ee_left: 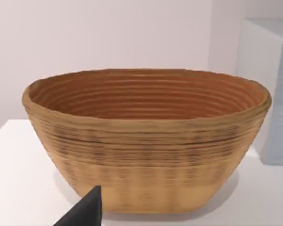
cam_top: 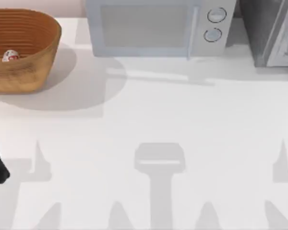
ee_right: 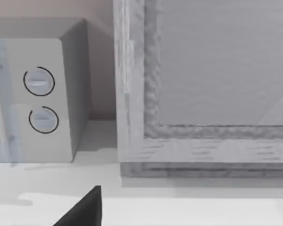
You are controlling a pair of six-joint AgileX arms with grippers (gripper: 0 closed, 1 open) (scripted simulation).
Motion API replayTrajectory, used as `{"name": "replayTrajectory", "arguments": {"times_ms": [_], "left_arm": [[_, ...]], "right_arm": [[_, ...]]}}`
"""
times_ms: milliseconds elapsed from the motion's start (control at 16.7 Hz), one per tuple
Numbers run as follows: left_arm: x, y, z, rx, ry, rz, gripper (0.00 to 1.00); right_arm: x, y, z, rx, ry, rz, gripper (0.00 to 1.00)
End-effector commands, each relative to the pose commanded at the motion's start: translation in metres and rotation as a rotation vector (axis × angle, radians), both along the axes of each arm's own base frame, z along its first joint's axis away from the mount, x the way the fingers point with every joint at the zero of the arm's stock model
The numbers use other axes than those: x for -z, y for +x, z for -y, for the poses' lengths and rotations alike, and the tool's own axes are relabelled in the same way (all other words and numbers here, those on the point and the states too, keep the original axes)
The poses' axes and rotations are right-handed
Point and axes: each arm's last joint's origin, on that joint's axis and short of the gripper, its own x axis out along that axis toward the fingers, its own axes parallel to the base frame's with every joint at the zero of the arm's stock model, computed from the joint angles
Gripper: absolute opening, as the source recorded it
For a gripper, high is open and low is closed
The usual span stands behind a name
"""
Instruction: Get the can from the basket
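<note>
One can [cam_top: 10,56] lies in the basket [cam_top: 36,72]; the left gripper [ee_left: 82,212] faces its side, finger state unreadable.

I see the basket [cam_top: 24,52] as coiled wicker, ribbed and matt, by the smooth matt white table [cam_top: 149,120]; behind it the microwave [cam_top: 158,26] looks pale, smooth plastic or painted metal

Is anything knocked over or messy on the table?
Nothing stands out. The basket sits upright at the table's far left with the can inside it, and the microwave stands square at the back. No spills or damage.
</note>
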Motion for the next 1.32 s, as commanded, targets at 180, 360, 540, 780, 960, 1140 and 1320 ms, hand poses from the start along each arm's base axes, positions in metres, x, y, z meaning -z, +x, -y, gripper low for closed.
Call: {"name": "replayTrajectory", "arguments": {"times_ms": [180,360,540,780,960,1140,1320], "left_arm": [[-0.001,0.000,0.000,-0.006,0.001,-0.005,1.00],[-0.018,0.000,-0.005,-0.061,0.010,-0.059,1.00],[-0.052,0.005,-0.012,-0.139,0.017,-0.166,1.00],[-0.122,0.029,-0.027,-0.241,0.022,-0.325,1.00],[-0.169,0.064,-0.044,-0.308,0.020,-0.470,1.00],[-0.206,0.111,-0.067,-0.351,0.012,-0.622,1.00],[-0.224,0.168,-0.093,-0.361,0.000,-0.775,1.00]], "right_arm": [[0.000,0.000,0.000,0.000,0.000,0.000,1.00],[0.000,0.000,0.000,0.000,0.000,0.000,1.00],[0.000,0.000,0.000,0.000,0.000,0.000,1.00],[0.000,0.000,0.000,0.000,0.000,0.000,1.00],[0.000,0.000,0.000,0.000,0.000,0.000,1.00],[0.000,0.000,0.000,0.000,0.000,0.000,1.00],[0.000,0.000,0.000,0.000,0.000,0.000,1.00]]}}
